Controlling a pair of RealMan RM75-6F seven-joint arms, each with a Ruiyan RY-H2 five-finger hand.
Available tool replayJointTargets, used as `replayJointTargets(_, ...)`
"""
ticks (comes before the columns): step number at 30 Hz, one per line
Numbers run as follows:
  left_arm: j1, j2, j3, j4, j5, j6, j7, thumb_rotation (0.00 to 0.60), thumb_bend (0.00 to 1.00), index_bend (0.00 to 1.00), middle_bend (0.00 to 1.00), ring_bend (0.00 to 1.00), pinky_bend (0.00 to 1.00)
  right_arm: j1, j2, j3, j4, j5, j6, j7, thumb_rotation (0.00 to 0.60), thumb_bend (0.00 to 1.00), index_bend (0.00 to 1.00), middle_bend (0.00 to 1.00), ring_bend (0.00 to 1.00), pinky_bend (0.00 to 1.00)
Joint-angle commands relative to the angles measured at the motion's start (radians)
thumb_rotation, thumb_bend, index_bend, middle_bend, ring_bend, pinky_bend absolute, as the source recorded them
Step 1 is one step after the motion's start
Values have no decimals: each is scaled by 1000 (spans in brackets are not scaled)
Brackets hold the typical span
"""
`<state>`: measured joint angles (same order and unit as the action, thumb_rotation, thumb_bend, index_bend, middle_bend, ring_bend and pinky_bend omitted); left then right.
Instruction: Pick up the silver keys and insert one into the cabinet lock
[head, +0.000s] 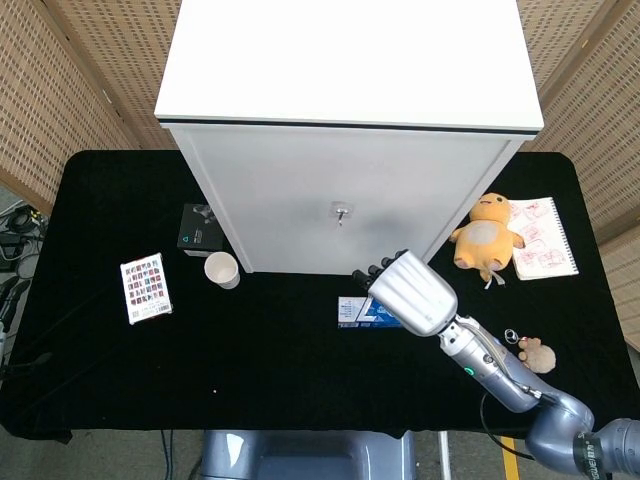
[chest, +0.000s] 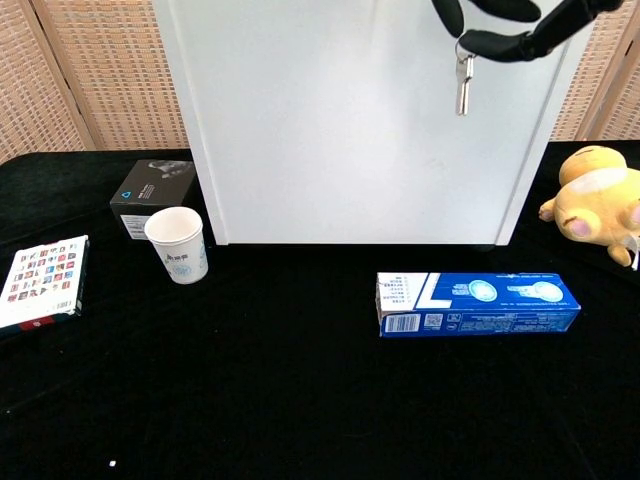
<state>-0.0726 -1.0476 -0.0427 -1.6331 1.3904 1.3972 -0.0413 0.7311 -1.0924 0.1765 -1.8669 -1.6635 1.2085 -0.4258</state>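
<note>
My right hand (head: 412, 290) hovers above the table in front of the white cabinet (head: 340, 200), below and to the right of its lock (head: 341, 211). In the chest view only the dark fingers (chest: 510, 25) show at the top edge, pinching the ring of the silver keys (chest: 463, 85), which dangle in front of the cabinet door (chest: 330, 130). The head view hides the keys under the hand. The lock on the door has a small silver piece hanging from it. My left hand's fingers show at the left edge of the head view.
A blue box (chest: 477, 303) lies on the black cloth under the hand. To the left are a paper cup (head: 222, 269), a black box (head: 200, 228) and a card pack (head: 146, 288). On the right are a yellow plush toy (head: 485, 235), a notebook (head: 540, 238) and a fluffy keyring (head: 535, 352).
</note>
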Motion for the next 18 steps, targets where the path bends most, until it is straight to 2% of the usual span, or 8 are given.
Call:
replayJointTargets(1,-1,-1,-1,0,-2,-2,1,600,0,0,0,0,0,8,16,31,-5,20,-2,-8,600,604,710,881,882,1000)
replayJointTargets(10,-6,-2,-5,4,-16,-13,3,600,0,0,0,0,0,44,-6,101,-2,85,-20,-48,600,606,717,881,882,1000)
replayJointTargets(18,-7,-3,-5,6,-18,-15,2,600,0,0,0,0,0,74,-39,133,-4,130,-39,-115,600,605,717,881,882,1000)
